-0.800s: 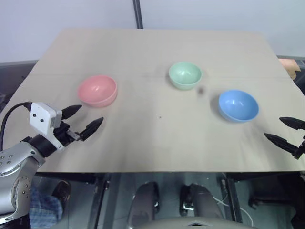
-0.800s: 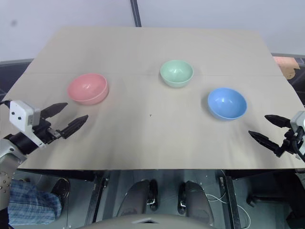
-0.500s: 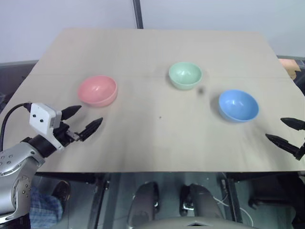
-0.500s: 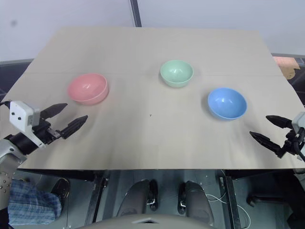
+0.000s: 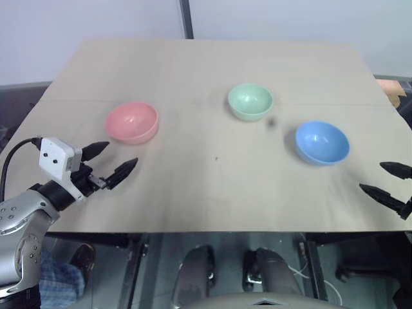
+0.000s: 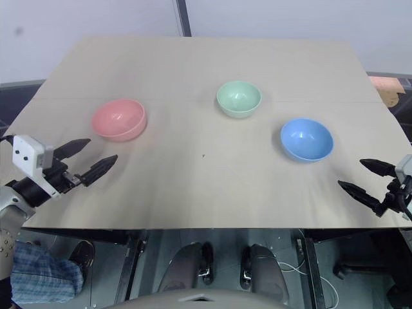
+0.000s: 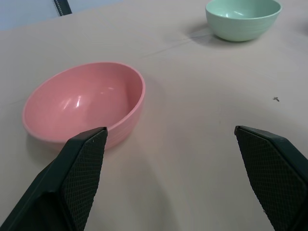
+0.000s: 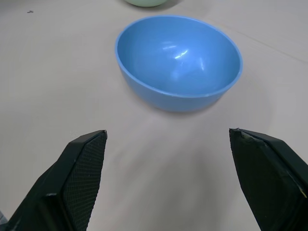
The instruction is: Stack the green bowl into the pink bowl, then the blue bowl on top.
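Observation:
Three small bowls stand apart on the light wooden table [image 5: 212,64]. The pink bowl [image 5: 132,122] is at the left, the green bowl [image 5: 250,102] sits farther back in the middle, and the blue bowl [image 5: 322,142] is at the right. My left gripper [image 5: 109,161] hovers open near the front left edge, just short of the pink bowl [image 7: 84,103], with nothing between its fingers. At the front right edge my right gripper [image 6: 369,177] is open and empty, a little in front of the blue bowl [image 8: 179,60].
The table's front edge [image 5: 212,230] runs just under both grippers, with floor below it. A person's foot [image 5: 84,257] and trouser leg show under the table at the left. A cardboard piece [image 5: 391,90] lies beyond the right edge.
The right gripper has drifted slightly toward the table's front right edge. The left gripper and the three bowls have kept still.

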`<state>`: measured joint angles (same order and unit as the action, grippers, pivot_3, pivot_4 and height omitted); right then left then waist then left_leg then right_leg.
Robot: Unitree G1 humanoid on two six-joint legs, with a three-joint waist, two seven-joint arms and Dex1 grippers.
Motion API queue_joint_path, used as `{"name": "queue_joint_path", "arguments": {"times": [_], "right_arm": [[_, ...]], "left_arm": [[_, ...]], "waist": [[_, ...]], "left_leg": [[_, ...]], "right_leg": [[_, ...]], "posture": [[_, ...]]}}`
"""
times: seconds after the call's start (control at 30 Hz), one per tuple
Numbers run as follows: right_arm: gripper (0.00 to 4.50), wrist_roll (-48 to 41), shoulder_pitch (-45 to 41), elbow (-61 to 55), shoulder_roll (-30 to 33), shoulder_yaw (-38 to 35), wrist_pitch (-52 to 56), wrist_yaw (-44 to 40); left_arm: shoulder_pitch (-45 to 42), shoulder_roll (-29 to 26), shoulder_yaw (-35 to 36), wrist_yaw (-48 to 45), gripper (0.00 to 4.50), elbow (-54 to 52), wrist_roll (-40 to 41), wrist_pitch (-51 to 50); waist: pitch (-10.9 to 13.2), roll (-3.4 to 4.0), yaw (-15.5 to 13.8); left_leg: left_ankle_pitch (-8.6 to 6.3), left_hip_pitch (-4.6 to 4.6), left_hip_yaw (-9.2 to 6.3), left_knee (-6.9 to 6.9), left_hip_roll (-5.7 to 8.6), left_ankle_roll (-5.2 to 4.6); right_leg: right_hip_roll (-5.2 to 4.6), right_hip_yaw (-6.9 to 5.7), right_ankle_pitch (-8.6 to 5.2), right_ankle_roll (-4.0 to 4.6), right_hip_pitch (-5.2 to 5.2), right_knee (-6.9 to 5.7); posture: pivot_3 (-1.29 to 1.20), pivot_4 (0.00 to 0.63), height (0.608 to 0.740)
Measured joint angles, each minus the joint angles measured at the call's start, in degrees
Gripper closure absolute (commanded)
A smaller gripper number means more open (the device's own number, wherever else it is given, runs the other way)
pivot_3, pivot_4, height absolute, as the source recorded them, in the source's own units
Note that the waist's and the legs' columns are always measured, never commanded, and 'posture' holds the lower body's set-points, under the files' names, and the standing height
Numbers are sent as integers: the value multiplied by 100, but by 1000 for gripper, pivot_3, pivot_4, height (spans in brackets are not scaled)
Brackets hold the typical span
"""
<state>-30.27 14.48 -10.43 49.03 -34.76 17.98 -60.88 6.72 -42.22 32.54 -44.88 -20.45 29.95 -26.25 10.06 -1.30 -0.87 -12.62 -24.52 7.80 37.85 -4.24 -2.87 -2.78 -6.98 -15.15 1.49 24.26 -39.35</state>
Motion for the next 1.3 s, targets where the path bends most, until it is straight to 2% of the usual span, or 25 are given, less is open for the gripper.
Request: {"name": "queue_joint_path", "arguments": {"times": [0.17,0.33,0.57,0.73,1.03,1.27,1.3], "right_arm": [[102,-224,27,-187,-38,-17,84,0],[102,-1215,-115,-1224,-186,-64,583,132],[102,-1843,-219,-2281,-436,122,899,671],[102,-1886,-310,-2613,-447,365,927,985],[102,-1868,-320,-2735,-448,494,901,1175],[102,-1845,-237,-2732,-477,503,828,1179],[35,-1840,-232,-2731,-478,503,819,1179]], "left_arm": [[-278,-171,-241,-30,0,184,-143,62],[-1086,-926,-769,-184,0,536,-454,75],[-2264,-1318,-1910,-611,0,2001,-1372,840],[-2927,-1351,-2547,-768,0,3084,-2022,1345],[-3956,-1190,-3319,-1168,0,4504,-2677,2208],[-4383,-1103,-3906,-1910,0,5028,-3006,2246],[-4445,-1079,-3979,-1986,259,5084,-3049,2241]], "waist": [[-1,1,0],[-2,2,-4],[-3,3,0],[-3,1,-2],[-4,-3,-6],[-5,-3,3],[-5,-3,2]], "left_leg": [[0,2,0,0,0,0],[0,3,-3,0,-1,0],[0,1,-2,0,1,0],[0,-4,-2,1,1,0],[1,-9,-4,16,2,0],[0,-10,-4,28,1,-1],[1,-10,-5,32,1,-1]], "right_leg": [[1,0,0,0,-2,-2],[2,-2,0,0,-2,-4],[2,-3,0,0,-3,0],[2,-5,0,0,-1,-1],[6,-8,0,-1,-1,-7],[8,-7,0,-1,0,-16],[8,-7,0,-1,0,-20]], "posture": [[0,150,740],[0,150,740],[0,150,740],[0,150,740],[0,150,740],[0,150,740],[0,150,740]]}}
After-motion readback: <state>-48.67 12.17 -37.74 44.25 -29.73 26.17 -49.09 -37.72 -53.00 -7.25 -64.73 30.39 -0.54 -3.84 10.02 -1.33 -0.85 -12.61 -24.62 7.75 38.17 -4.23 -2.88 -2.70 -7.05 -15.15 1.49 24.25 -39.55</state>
